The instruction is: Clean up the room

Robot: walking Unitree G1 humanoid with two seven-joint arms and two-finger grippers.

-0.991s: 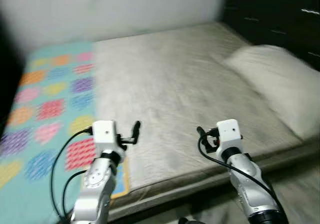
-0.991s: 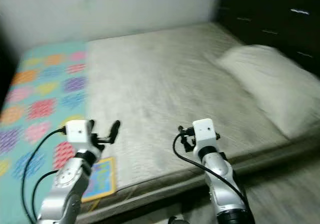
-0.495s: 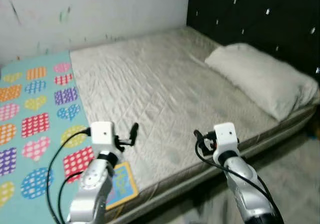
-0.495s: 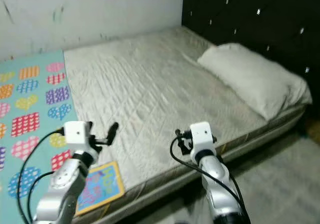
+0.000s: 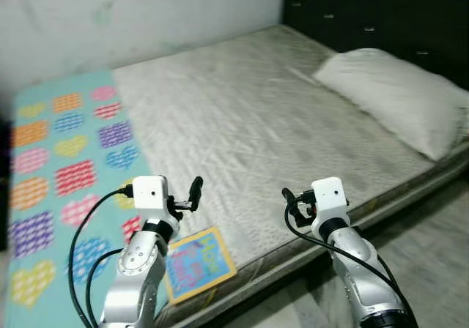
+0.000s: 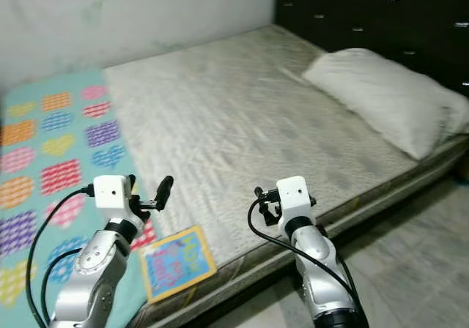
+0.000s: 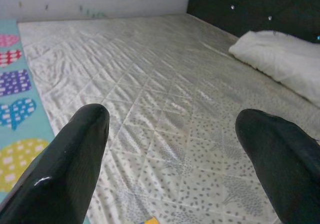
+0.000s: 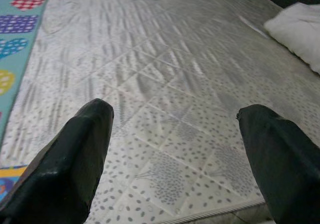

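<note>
The robot stands at the long edge of a wide bed with a grey quilted mattress cover (image 5: pixel 242 116). The thing most likely to tidy is a thin, colourful children's book with a yellow border (image 5: pixel 199 263). It lies flat at the near edge of the bed, mostly on the mattress beside a turquoise blanket printed with coloured hearts (image 5: pixel 58 159), just under the left arm. A white soft pillow (image 5: pixel 396 101) rests at the head end, against a dark tufted headboard (image 5: pixel 381 13).

The left gripper (image 5: pixel 192 196) hovers above the blanket edge and the right gripper (image 5: pixel 291 202) above the mattress edge. Both hold nothing, and the wrist views show each pair of jaws spread wide.

I judge the book light, stiff and flat, with perhaps a smooth cover, so it may slide. Taking it by the free edge near the bed border seems best.

The eye views show the whole book. The left wrist view shows just a small orange corner (image 7: pixel 150 221) low between the jaws, and the right wrist view a yellow-blue corner (image 8: pixel 7 180).
</note>
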